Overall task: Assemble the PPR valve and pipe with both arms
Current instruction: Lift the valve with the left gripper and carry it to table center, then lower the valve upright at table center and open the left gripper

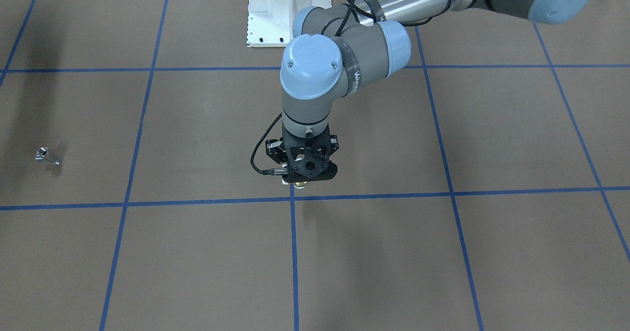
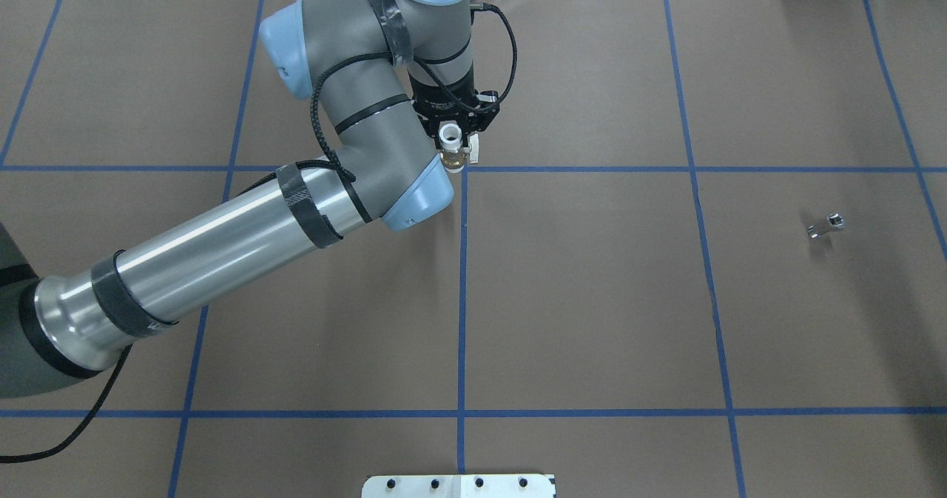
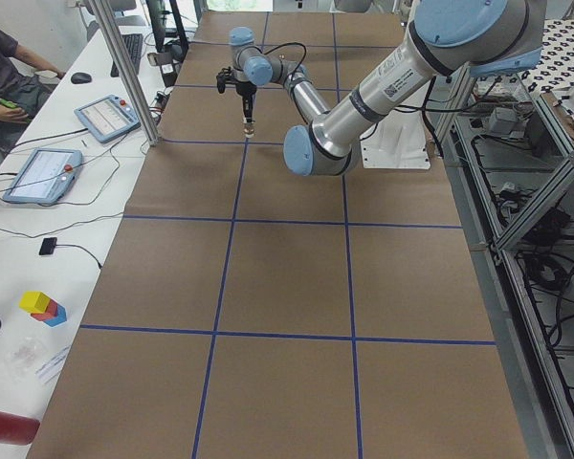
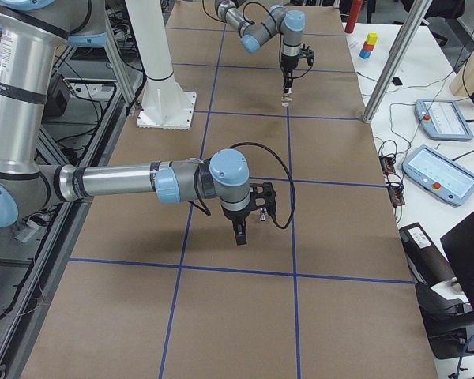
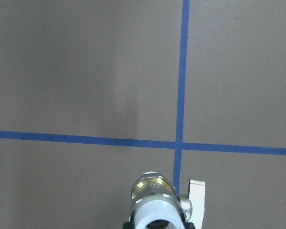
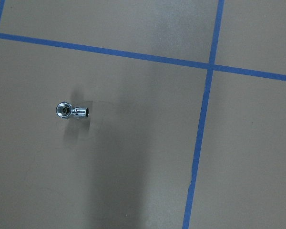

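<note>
Here's the left gripper (image 2: 459, 143), clamped on the valve (image 2: 449, 136) in the upper centre of the overhead view, right by a crossing of the blue tape lines (image 2: 577, 169). The left wrist view shows the valve at the bottom edge of the frame. A white plastic ring end with an open bore faces the camera, a brass-coloured middle sits beyond it, and a small white handle (image 5: 197, 200) sticks out on the right. Over at the far right of the overhead view, mid-height, the pipe (image 2: 826, 226) lies alone on the brown table (image 2: 592, 298), well apart from the valve. It's tiny, shiny chrome, short and bent, with one round open end and a ribbed stub. The right gripper (image 4: 238, 233) hangs over the table, seen only from the side, and I cannot tell whether it is released or clenched.
</note>
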